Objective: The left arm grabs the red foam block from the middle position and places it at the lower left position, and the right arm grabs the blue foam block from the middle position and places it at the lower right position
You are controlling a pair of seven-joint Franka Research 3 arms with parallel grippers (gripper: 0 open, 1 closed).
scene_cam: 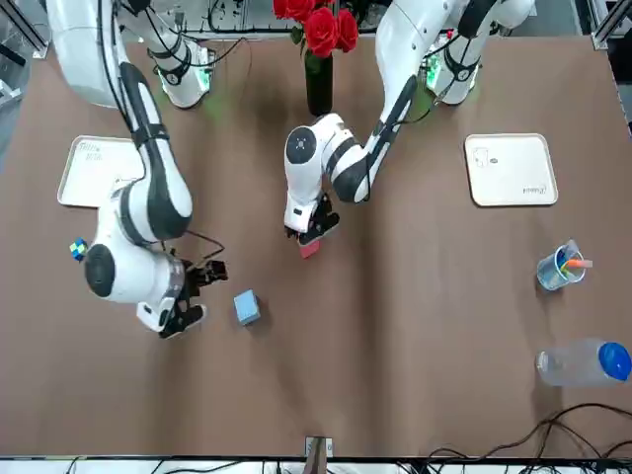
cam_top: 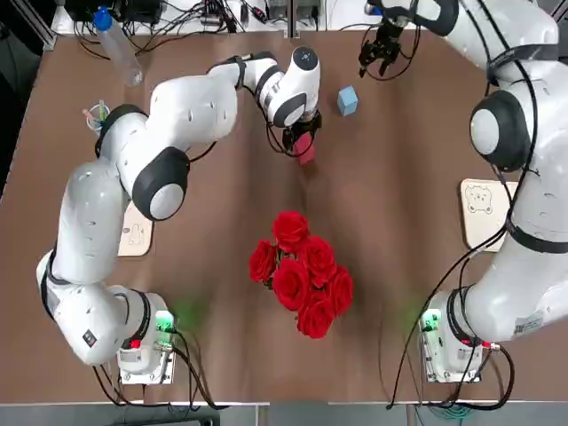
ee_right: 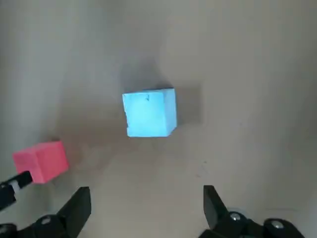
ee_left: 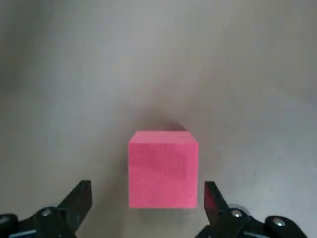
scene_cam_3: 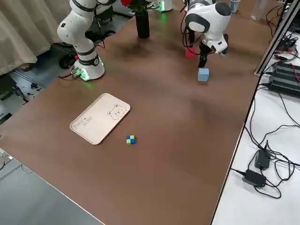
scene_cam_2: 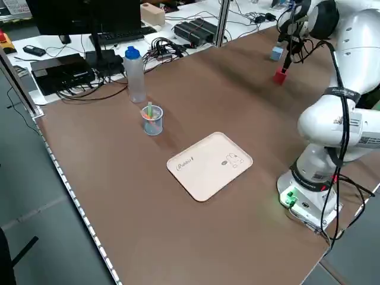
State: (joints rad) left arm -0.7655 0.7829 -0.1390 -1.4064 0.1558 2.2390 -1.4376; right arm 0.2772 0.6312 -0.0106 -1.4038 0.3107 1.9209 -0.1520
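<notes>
The red foam block (cam_top: 306,150) rests on the brown table past the roses. My left gripper (cam_top: 300,133) hangs right over it and is open. In the left wrist view the red block (ee_left: 162,168) lies between the two fingertips (ee_left: 81,194), with a gap on each side. The blue foam block (cam_top: 347,100) sits a little farther back and to the right. My right gripper (cam_top: 382,51) hovers beyond it, open and empty. The right wrist view shows the blue block (ee_right: 149,112) ahead of the right gripper (ee_right: 147,201), with the red block (ee_right: 42,161) off to one side.
A vase of red roses (cam_top: 302,271) stands mid-table. One beige tray (cam_top: 135,232) lies at the left side and another (cam_top: 485,213) at the right. A water bottle (cam_top: 117,44) and a cup (cam_top: 98,114) stand at the far left. A small multicoloured cube (scene_cam_3: 130,139) lies beside the right tray.
</notes>
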